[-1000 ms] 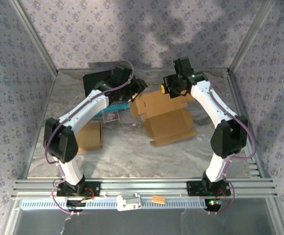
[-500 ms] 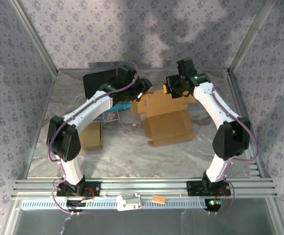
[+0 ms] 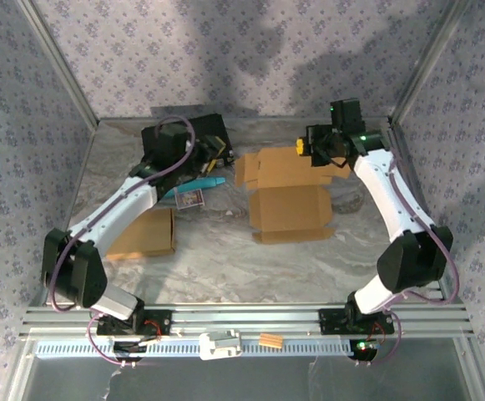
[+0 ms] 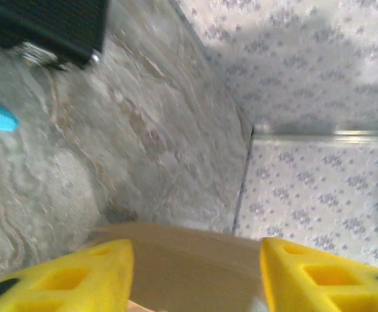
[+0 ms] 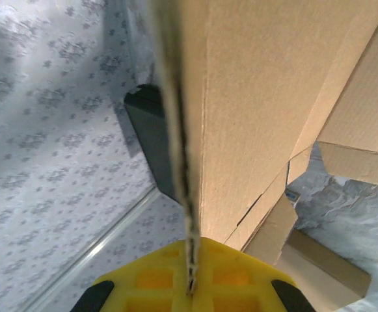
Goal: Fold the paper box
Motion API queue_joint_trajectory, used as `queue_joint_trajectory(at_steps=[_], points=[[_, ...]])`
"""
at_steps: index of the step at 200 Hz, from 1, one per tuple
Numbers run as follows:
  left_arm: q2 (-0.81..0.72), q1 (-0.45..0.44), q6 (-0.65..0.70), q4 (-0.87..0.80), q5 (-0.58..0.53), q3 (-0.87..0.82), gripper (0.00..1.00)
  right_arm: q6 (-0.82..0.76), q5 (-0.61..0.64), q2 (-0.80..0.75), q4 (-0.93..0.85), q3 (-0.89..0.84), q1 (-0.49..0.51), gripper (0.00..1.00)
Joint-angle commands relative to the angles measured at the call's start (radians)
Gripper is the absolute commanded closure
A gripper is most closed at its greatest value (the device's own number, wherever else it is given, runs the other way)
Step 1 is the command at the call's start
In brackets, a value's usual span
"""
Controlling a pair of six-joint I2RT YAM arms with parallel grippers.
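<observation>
The paper box (image 3: 285,194) is a brown cardboard blank lying partly unfolded in the middle of the table, its flaps spread toward the back. My right gripper (image 3: 304,149) is shut on the blank's back edge. In the right wrist view that edge (image 5: 183,162) runs straight down into the yellow fingertips (image 5: 189,286). My left gripper (image 3: 218,153) hovers just left of the blank's back left corner, apart from it. Its yellow fingers (image 4: 65,279) stand wide apart, and a cardboard flap (image 4: 182,257) shows beyond the gap between them.
A black device (image 3: 167,140) sits at the back left, with a blue object (image 3: 202,181) and a small card (image 3: 190,199) just in front of it. A second flat cardboard piece (image 3: 146,234) lies at the left. Patterned walls close in the back and sides.
My left arm has drawn back to the left, off the box. My right gripper has moved right and toward the back, pulling the back edge along, and the blank now lies squarer, with that edge higher.
</observation>
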Motion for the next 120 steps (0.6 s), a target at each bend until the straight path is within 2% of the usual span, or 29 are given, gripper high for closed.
queue_joint_trajectory(at_steps=[1, 26, 59, 92, 120], points=[[0.048, -0.003, -0.074, 0.184, 0.017, -0.166, 0.56, 0.053, -0.056, -0.054, -0.040, -0.015, -0.031, 1.00], [0.105, -0.046, -0.082, 0.290, -0.006, -0.194, 0.65, 0.075, -0.071, -0.083, -0.050, -0.016, -0.066, 1.00], [0.235, -0.088, -0.115, 0.486, 0.006, -0.201, 0.69, 0.088, -0.087, -0.097, -0.054, -0.005, -0.102, 1.00], [0.340, -0.134, -0.175, 0.746, -0.020, -0.216, 0.63, 0.101, -0.098, -0.092, -0.046, 0.001, -0.115, 1.00], [0.392, -0.165, -0.174, 0.772, -0.010, -0.189, 0.60, 0.116, -0.100, -0.089, -0.032, -0.002, -0.116, 1.00]])
